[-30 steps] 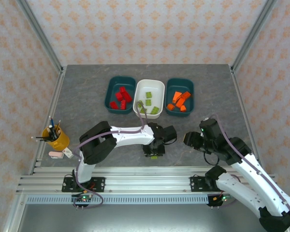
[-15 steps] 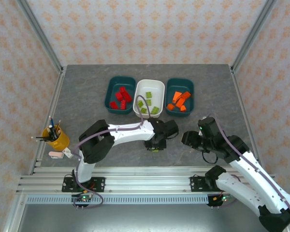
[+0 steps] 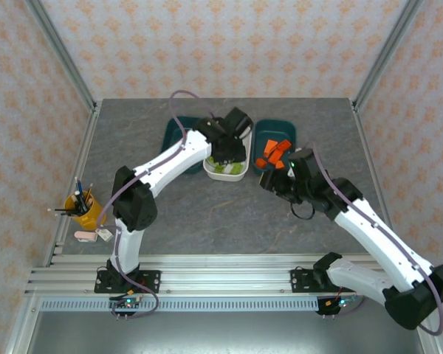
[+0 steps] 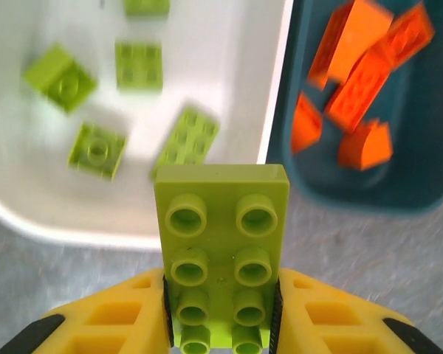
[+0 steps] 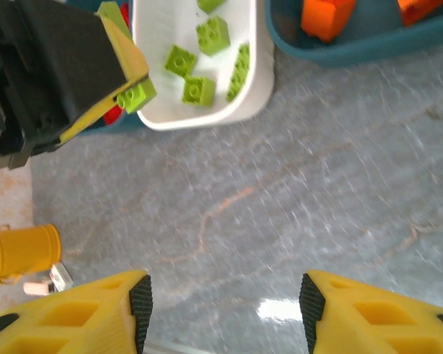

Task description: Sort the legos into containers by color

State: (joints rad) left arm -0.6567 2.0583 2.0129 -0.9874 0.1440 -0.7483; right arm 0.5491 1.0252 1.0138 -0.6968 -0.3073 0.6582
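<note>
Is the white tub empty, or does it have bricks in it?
Not empty: the white tub holds several light green bricks.

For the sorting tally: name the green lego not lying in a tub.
The long green brick clamped in the left gripper, near the white tub's rim; the other green legos lie loose inside it.
</note>
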